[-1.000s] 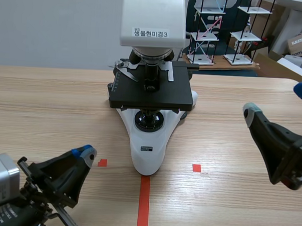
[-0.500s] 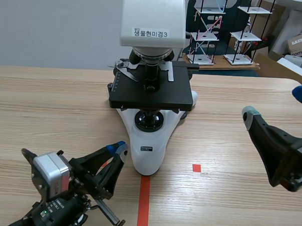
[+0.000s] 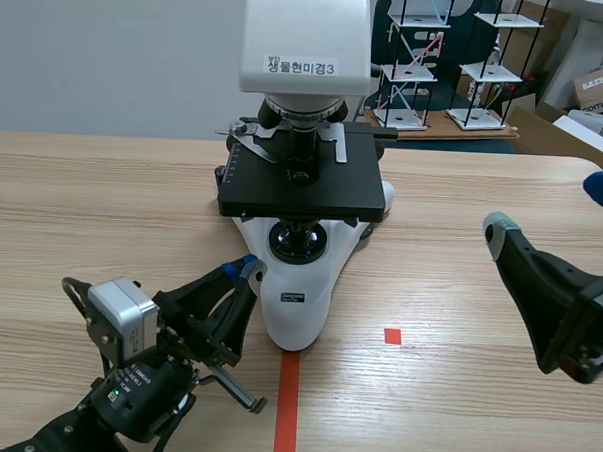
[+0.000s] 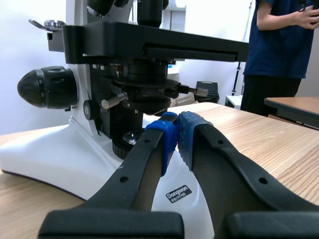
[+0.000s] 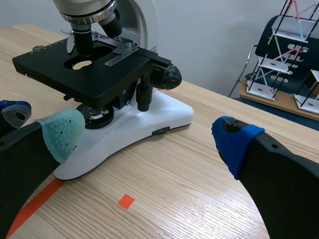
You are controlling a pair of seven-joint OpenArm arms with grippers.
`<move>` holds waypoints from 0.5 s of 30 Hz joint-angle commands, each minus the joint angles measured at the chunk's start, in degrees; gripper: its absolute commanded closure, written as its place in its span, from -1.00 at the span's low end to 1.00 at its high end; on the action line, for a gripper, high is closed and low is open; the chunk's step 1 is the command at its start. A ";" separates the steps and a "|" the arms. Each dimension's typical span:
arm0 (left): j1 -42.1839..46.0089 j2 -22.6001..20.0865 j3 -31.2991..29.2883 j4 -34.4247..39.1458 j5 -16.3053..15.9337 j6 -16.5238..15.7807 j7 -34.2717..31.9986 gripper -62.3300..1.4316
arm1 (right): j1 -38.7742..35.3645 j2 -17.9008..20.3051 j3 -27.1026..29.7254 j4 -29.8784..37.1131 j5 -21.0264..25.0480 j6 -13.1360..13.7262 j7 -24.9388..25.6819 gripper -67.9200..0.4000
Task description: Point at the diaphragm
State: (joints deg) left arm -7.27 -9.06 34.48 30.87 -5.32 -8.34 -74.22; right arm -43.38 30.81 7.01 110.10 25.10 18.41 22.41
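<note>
L gripper (image 4: 175, 132) pressed shut, aimed at diaphragm (image 4: 145, 90), nearly level under stage (image 4: 159, 42); R gripper (image 5: 148, 137) spread.

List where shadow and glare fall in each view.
Scene view: the light is even, and the microscope stage shades the top of the white base under it. Left wrist view: the bright background leaves the stage's underside dark. Right wrist view: a pale sheen lies on the table between the fingers of the right pincer.
</note>
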 commanded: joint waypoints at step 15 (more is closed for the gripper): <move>-0.50 -0.20 -0.31 -0.13 0.59 0.07 -0.59 0.86 | 0.50 0.13 0.11 0.33 0.63 0.00 0.81 -0.65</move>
State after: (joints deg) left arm -7.62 -9.06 34.48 30.70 -4.84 -8.34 -74.02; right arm -43.38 30.81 7.01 110.10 25.10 18.41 22.41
